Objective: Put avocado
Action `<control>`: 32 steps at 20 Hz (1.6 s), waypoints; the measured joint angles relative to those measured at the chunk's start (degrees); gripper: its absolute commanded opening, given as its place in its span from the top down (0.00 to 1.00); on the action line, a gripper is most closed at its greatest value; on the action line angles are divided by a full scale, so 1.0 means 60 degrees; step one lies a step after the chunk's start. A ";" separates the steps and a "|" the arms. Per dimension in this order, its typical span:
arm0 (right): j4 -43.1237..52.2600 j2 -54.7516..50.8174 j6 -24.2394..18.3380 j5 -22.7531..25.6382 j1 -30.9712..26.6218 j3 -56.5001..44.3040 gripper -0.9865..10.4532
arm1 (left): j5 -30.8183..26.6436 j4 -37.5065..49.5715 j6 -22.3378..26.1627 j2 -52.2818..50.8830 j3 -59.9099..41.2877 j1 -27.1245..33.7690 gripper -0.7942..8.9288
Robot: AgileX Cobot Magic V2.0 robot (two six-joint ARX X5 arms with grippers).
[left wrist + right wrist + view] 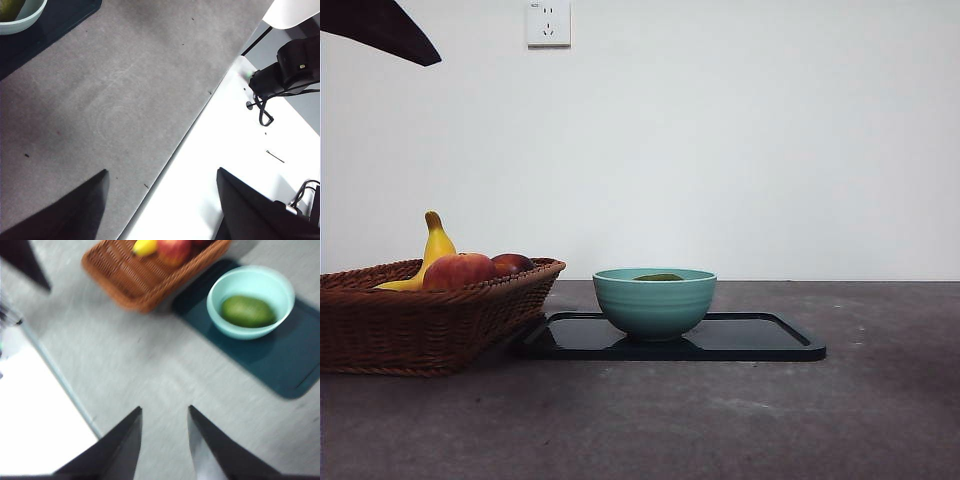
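Observation:
The avocado [248, 311], dark green and oval, lies inside a teal bowl [220, 300] that stands on a dark tray [280, 360]. In the front view only the avocado's top [658, 277] peeks above the bowl's rim [655, 300]. My right gripper [165, 410] hovers over bare table well away from the bowl, open and holding nothing; this view is blurred. My left gripper [162, 175] hangs open and empty over the table's edge, with the bowl [25, 20] far off at a corner of its view. A black arm tip [390, 30] shows at the front view's top left.
A wicker basket [420, 320] left of the tray [760, 340] holds a banana [435, 250], a red-yellow apple [460, 270] and another dark red fruit [512, 263]. A white surface [225, 165] with a black device and cables [290, 70] borders the grey table.

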 measured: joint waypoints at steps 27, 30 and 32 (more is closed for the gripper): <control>0.0787 -0.0586 0.0455 -0.0317 0.0324 -0.1311 0.91 | 0.0000 0.0095 0.0000 0.0000 0.0000 0.0000 0.91; 0.0787 -0.0586 0.0455 -0.0317 0.0324 -0.1311 0.91 | 0.0000 0.0095 0.0000 0.0000 0.0000 0.0000 0.91; 0.0787 -0.0586 0.0455 -0.0317 0.0324 -0.1311 0.91 | 0.0000 0.0091 0.0000 0.0000 0.0000 0.0000 0.91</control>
